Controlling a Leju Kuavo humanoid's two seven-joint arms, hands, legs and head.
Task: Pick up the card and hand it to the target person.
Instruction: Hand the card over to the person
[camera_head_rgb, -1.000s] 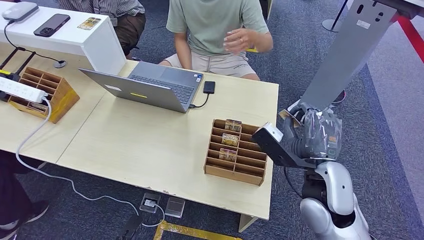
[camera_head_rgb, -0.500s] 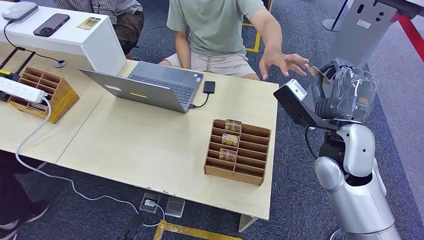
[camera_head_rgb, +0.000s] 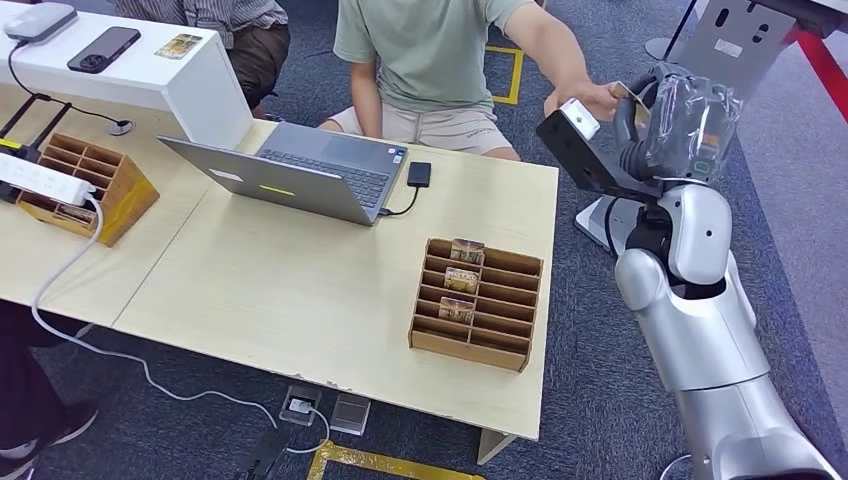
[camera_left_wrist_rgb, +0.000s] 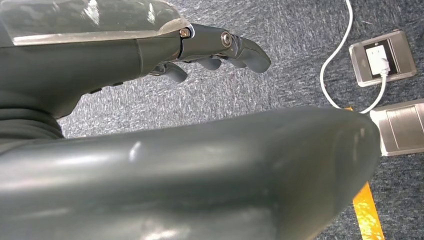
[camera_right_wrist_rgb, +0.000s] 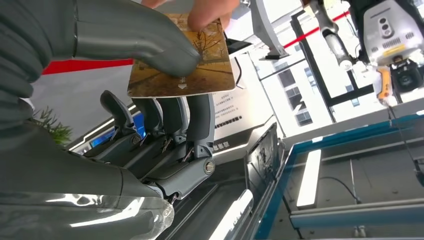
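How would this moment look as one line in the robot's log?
phase: handover | right hand: holds card | person's hand: touching card | left hand: hanging, nothing held

You'll find the card (camera_right_wrist_rgb: 192, 62), printed with what looks like an autumn tree scene, pinched in the right hand (camera_head_rgb: 672, 120) at two o'clock, the person's fingers (camera_right_wrist_rgb: 210, 11) touching its far edge.

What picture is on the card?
Golden-brown autumn trees on the card, clearest in the right wrist view.

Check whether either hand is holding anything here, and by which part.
The right hand pinches a thin brown-printed rectangular card by one end, thumb over its face; a person's fingers grip the opposite edge. The left hand holds nothing.
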